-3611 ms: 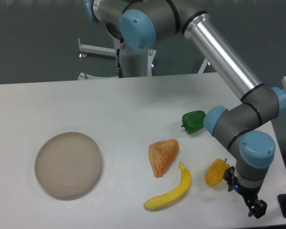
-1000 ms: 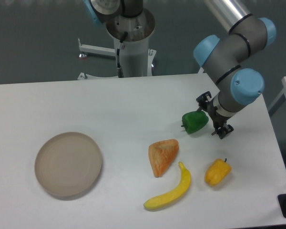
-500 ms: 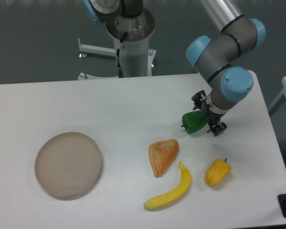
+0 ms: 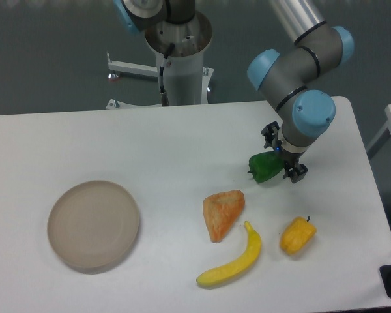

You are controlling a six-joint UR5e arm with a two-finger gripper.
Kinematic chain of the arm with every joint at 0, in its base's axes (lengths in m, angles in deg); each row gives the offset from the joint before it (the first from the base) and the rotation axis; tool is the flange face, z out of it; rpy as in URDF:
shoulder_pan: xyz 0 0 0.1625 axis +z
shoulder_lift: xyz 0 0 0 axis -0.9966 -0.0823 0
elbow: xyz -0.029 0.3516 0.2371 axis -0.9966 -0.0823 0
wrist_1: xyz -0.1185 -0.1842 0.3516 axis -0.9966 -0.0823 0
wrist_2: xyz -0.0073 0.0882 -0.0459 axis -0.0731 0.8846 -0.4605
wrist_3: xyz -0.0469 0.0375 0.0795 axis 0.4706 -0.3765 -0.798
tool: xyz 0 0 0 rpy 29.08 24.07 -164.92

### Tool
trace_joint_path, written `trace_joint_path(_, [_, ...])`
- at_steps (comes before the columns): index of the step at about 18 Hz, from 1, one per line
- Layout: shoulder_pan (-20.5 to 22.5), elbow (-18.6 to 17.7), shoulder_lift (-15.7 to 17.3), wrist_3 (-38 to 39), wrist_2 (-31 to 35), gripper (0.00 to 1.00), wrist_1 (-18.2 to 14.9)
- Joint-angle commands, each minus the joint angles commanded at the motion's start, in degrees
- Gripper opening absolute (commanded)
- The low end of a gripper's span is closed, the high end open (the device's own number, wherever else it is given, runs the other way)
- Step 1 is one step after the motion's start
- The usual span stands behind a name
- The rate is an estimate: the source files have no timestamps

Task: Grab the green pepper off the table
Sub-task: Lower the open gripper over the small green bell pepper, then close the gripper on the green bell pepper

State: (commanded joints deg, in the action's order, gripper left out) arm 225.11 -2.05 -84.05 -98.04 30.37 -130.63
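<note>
The black two-finger gripper (image 4: pixel 283 152), jaws spread apart, hangs at the right of the frame over the small glossy dark-green toy pepper (image 4: pixel 264 167) resting on the flat white table (image 4: pixel 182 143), seemingly lined up to straddle and close on it.

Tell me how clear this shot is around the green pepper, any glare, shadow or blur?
Fixed camera: lighting is soft and even, shadows faint; the glossy dark-green toy pepper looks slightly soft but readable; the black two-finger gripper at its right side is small and dark, so its opening is unclear; a mild sheen shows on the white tabletop.
</note>
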Motion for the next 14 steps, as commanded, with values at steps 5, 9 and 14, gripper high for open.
trace_joint_path(5, [-0.1,-2.0,0.1,0.1,0.0,1.0,2.1])
trace_joint_path(9, [-0.1,-3.4,0.2,0.2,-0.5,1.0,3.7])
trace_joint_path(14, [-0.2,-3.6,0.1,0.3,-0.8,1.0,3.9])
